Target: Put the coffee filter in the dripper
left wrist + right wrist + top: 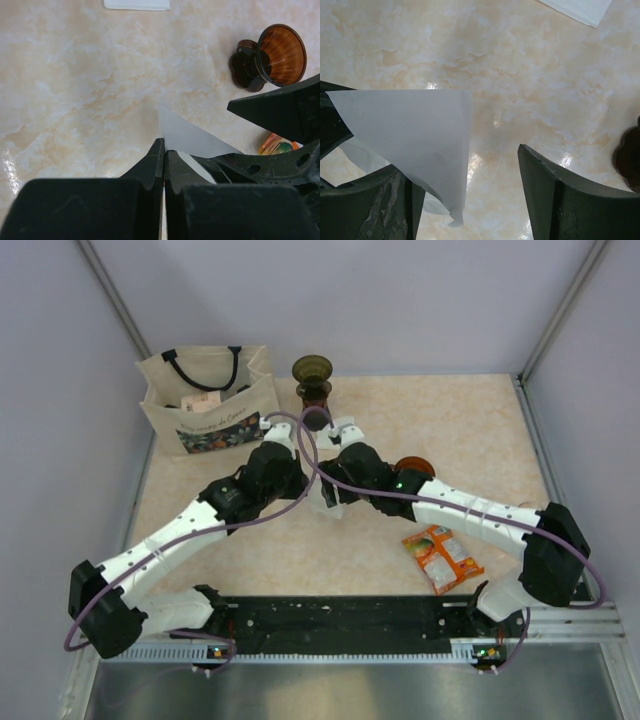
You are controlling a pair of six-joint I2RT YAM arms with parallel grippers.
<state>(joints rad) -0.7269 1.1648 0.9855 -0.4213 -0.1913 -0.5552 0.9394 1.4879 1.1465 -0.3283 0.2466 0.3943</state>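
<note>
The coffee filter (186, 134), a white paper cone, hangs above the table in the middle, between my two grippers. My left gripper (164, 146) is shut on its edge. My right gripper (460, 160) is open; the filter (415, 130) drapes in front of its left finger (380, 200) and the right finger stands apart from it. The dripper (312, 368), an amber-brown cone, stands upright on the table, right of both grippers.
A beige tote bag (207, 400) stands at the back left. An olive-green cone-shaped vessel (279, 55) stands at the back of the table. It sits on or just behind a dark red-brown vessel; I cannot tell which. An orange snack packet (441, 558) lies at the front right. A white sheet (580, 9) lies flat on the table.
</note>
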